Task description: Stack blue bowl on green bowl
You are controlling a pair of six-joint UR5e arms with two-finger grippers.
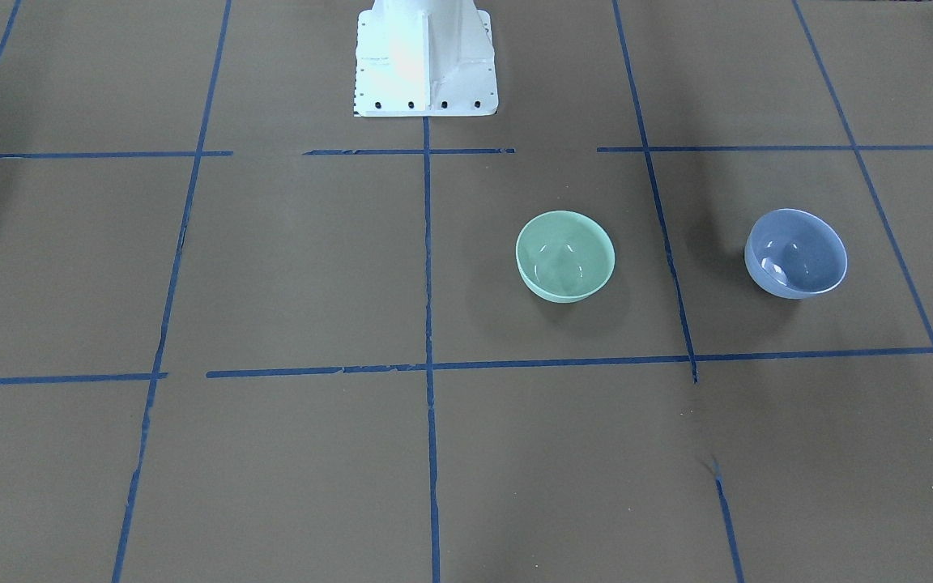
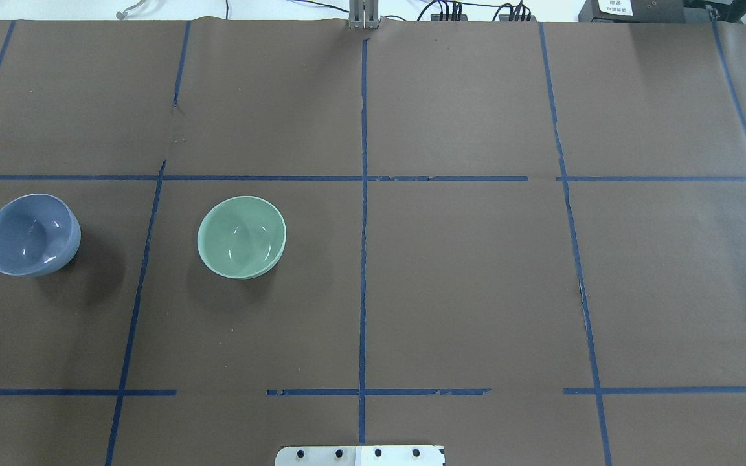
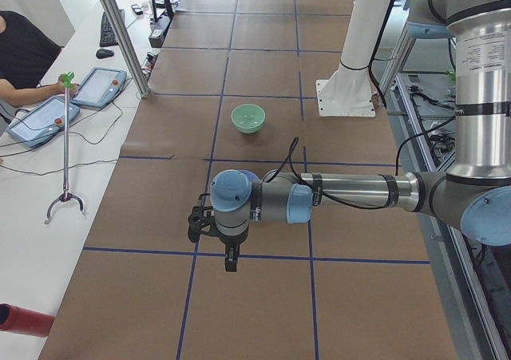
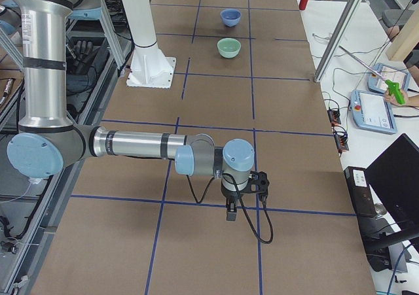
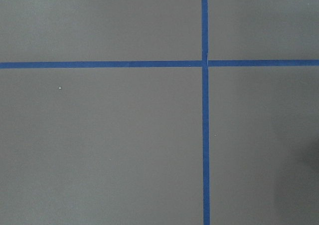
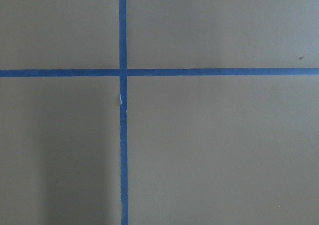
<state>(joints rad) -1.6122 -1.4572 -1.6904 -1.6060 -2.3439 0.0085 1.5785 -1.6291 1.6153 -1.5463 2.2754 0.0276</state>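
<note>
**Writing.** One white label on a black box beyond the bench's far edge. Its print is too small to read.

**Surface.** Flat bench covered in matte brown paper and ruled into rectangles by blue tape lines, which are gapped and frayed in places. A white metal robot pedestal is bolted at the middle of the robot's edge.

**Room.** A white side table runs along the operators' side. It carries grey tablet pendants and a red cylinder. A seated person in black holds a long metal grabber with a green handle.

**Task items.**
- Small round glossy periwinkle-blue bowl: upright, on the robot's left part of the bench.
- Small round glossy mint-green bowl: upright, in the neighbouring rectangle towards the centre. One tape line runs between the two bowls, which do not touch.

**Fingers.**
- The left fingers point down above a tape crossing, near the blue bowl on its side away from the green bowl.
- The right fingers point down over the opposite end of the bench, well apart from both bowls.
- Both show only in the side views, so whether they are spread or closed cannot be told.
- Each wrist view shows brown paper and one tape crossing.
</note>
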